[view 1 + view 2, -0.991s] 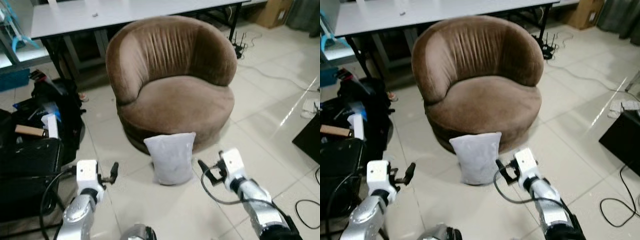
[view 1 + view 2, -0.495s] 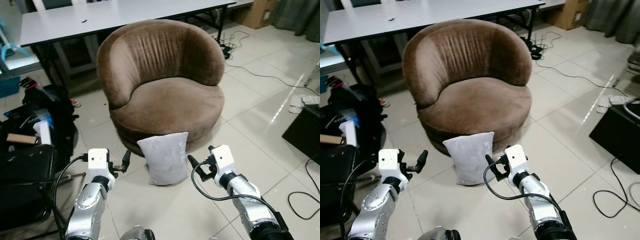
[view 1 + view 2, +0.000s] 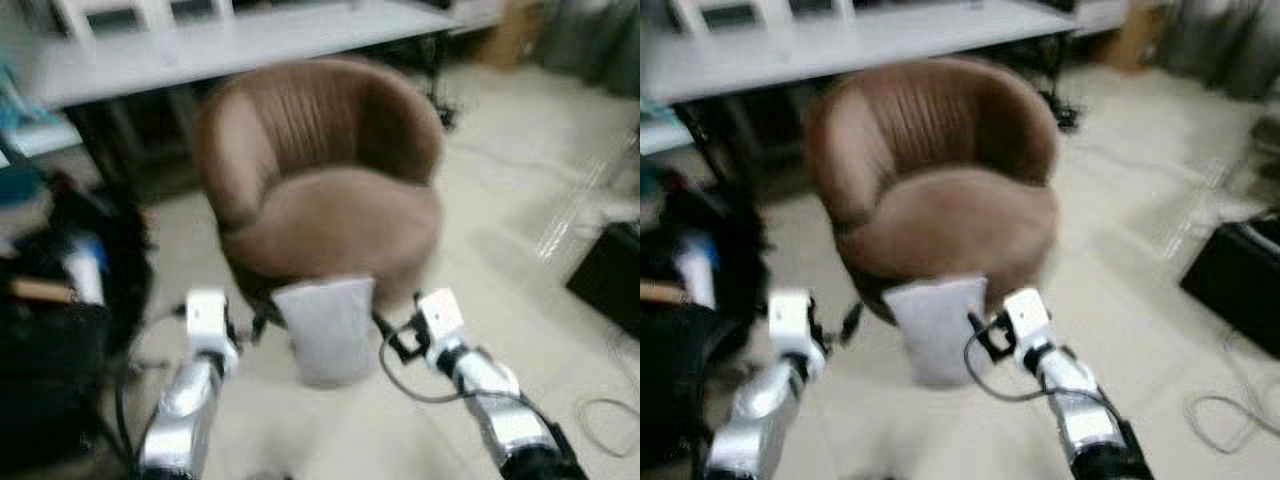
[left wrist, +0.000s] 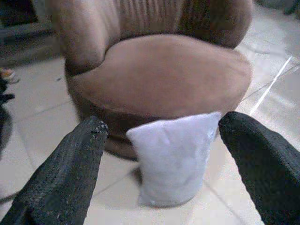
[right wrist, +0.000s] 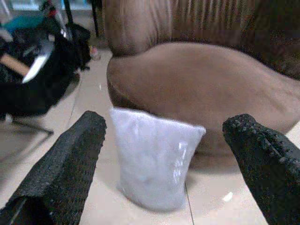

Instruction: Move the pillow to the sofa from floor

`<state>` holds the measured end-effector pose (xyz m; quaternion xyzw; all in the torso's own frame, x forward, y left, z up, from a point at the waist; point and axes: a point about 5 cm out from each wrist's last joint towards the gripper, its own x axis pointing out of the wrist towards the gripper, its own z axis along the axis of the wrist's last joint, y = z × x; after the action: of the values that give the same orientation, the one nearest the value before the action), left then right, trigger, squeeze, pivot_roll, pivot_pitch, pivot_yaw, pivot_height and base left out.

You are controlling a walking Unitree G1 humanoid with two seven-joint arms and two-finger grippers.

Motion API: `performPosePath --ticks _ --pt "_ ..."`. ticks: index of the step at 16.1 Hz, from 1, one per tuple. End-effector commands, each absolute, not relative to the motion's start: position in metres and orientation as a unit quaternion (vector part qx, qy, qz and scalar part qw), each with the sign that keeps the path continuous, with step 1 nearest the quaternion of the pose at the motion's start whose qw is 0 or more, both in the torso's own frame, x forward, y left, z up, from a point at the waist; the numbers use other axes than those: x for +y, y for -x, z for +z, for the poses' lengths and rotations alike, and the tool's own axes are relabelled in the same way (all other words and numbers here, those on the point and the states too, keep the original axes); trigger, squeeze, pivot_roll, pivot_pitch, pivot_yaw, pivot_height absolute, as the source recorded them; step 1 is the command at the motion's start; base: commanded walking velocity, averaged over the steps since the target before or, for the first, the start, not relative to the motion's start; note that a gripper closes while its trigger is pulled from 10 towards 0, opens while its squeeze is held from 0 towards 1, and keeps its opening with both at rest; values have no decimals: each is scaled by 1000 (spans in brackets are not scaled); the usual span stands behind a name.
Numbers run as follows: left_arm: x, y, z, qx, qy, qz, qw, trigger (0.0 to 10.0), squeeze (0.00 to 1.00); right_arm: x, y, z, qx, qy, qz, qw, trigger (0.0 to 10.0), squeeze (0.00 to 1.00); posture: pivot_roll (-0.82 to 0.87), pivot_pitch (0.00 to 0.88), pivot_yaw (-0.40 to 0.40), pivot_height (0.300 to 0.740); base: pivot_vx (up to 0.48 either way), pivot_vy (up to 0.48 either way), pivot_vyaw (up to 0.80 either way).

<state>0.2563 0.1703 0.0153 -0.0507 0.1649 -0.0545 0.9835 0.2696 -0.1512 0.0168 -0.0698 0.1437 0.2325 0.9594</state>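
pillow: small pale grey cushion (image 3: 325, 328), standing on edge on the floor (image 3: 500, 250), leaning against the front base of the sofa (image 3: 320, 190), at 6 o'clock from the seat.
handling: likely light and soft, and it should squash under pressure; the fabric looks smooth, so a one-sided pinch may slip.
where to hold: judged best squeezed across its two side edges, one end effector on each.
left end effector: (image 3: 255, 325) at 9 o'clock of the pillow, just beside it; fingers (image 4: 70, 164) spread wide, nothing held.
right end effector: (image 3: 395, 335) at 3 o'clock of the pillow, near it; fingers (image 5: 65, 164) wide apart, empty.
sofa: round tub shape, brown plush, vertical ribs on the backrest, flat broad seat.
floor: glossy pale tile.
surface: white table (image 3: 250, 40) at 12 o'clock behind the sofa.
view: head views blurred.
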Motion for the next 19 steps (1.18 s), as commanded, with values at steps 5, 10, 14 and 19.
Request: performPosePath --ticks 5,10,14,19 --pt "174 -265 21 163 32 -48 985 10000 0 -145 -271 18 146 72 242 956 10000 0 -134 0 72 709 461 0 0" --pt "170 -265 21 161 -8 -73 984 10000 0 -142 -271 16 153 74 249 954 10000 0 -137 0 75 709 93 0 0" --pt "168 -265 21 163 5 -70 984 10000 0 -142 -269 15 155 75 252 952 10000 0 -138 0 75 709 316 0 0" --pt "168 -266 21 167 3 -67 984 10000 0 -142 -270 15 156 77 256 951 10000 0 -138 0 73 709 480 0 0"
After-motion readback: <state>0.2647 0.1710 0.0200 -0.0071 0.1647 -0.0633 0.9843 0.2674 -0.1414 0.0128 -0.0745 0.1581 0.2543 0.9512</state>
